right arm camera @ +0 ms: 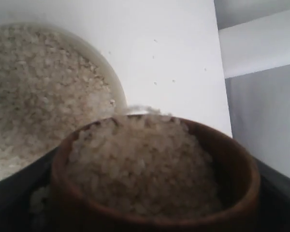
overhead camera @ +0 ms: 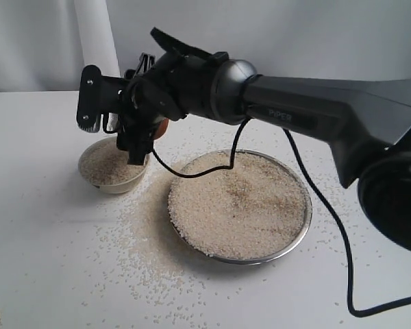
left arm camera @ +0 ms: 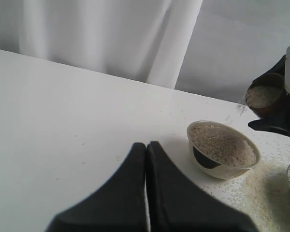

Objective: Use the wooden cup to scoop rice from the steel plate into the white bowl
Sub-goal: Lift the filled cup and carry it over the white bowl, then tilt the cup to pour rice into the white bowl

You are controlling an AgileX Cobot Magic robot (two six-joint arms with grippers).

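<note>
The steel plate (overhead camera: 298, 229) sits right of centre, covered with a wide heap of rice (overhead camera: 240, 202). To its left stands the white bowl (overhead camera: 104, 184), (left arm camera: 217, 169), filled with rice nearly to the rim. My right gripper (overhead camera: 133, 127) reaches across and hangs just over the bowl's far edge, shut on the wooden cup (overhead camera: 162, 129), (left arm camera: 263, 94), (right arm camera: 232, 169). The cup is tipped toward the bowl and heaped with rice (right arm camera: 145, 169). The bowl's rice (right arm camera: 34, 96) lies right beside the cup. My left gripper (left arm camera: 146, 145) is shut and empty, well above bare table left of the bowl.
Loose grains (overhead camera: 144, 247) are strewn over the white table between the bowl and plate and toward the front edge. A black cable (overhead camera: 329, 219) hangs from the right arm across the plate's right side. A white curtain (left arm camera: 87, 34) backs the table.
</note>
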